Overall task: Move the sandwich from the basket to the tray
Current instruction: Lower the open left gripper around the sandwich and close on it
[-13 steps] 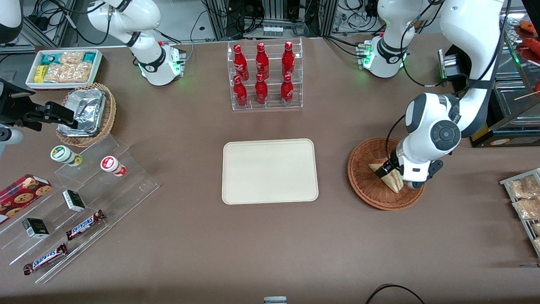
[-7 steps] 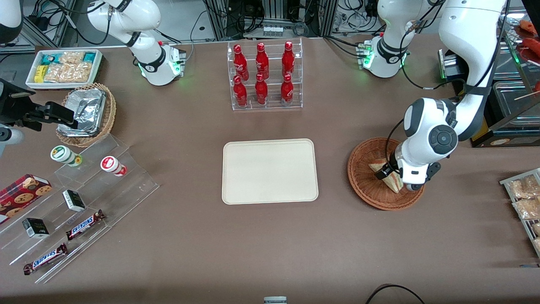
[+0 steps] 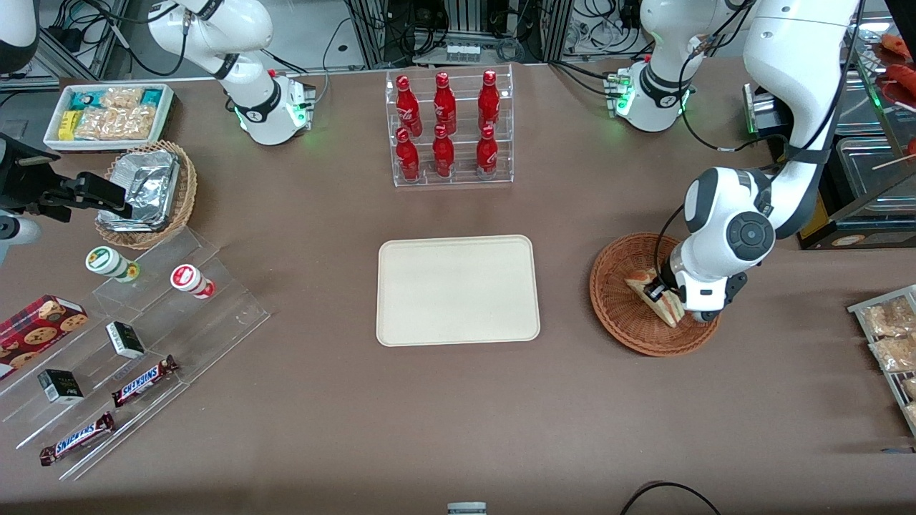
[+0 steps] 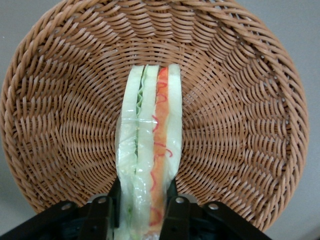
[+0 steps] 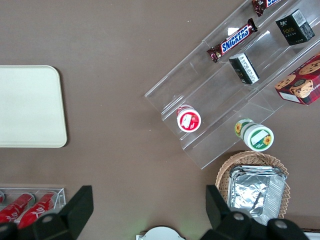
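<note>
Wrist view: gripper (image 4: 142, 212) is pinching the sandwich (image 4: 148, 150) across its bread faces, so the filling isn't getting squashed. Sandwich is sitting in the basket (image 4: 240, 100); tray (image 3: 458, 290) is waiting bare beside it.

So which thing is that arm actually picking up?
Find the round reddish-brown basket toward the working arm's end of the table. The hand is shut on the sandwich in it: a pale bread wedge with red and green filling, the basket's only item.
</note>
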Controlling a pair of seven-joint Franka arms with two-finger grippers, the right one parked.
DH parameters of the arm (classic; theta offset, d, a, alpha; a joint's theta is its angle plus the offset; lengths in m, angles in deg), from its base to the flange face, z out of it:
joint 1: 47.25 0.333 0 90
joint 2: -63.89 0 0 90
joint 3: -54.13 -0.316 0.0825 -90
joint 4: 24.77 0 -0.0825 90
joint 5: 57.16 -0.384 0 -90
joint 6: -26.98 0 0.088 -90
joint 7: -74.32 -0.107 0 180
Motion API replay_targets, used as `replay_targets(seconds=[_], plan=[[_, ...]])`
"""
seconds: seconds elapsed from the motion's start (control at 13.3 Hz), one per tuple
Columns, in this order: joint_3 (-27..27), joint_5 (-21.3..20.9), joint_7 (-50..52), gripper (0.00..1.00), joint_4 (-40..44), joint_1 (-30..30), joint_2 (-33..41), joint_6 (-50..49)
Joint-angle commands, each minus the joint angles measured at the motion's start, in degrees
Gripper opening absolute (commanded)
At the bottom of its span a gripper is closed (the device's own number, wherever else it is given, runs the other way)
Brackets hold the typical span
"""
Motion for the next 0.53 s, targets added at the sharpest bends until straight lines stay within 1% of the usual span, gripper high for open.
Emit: replay_targets(seconds=[0.0,0.3,0.45], plan=[[0.36,0.01,0.07,0.0,1.39,0.32,2.19,-3.33],[0.98,0.27,-2.82,0.0,11.75,-0.56,1.41,-16.77],[1.07,0.71,-5.81,0.0,14.32,-2.05,1.05,-19.78]])
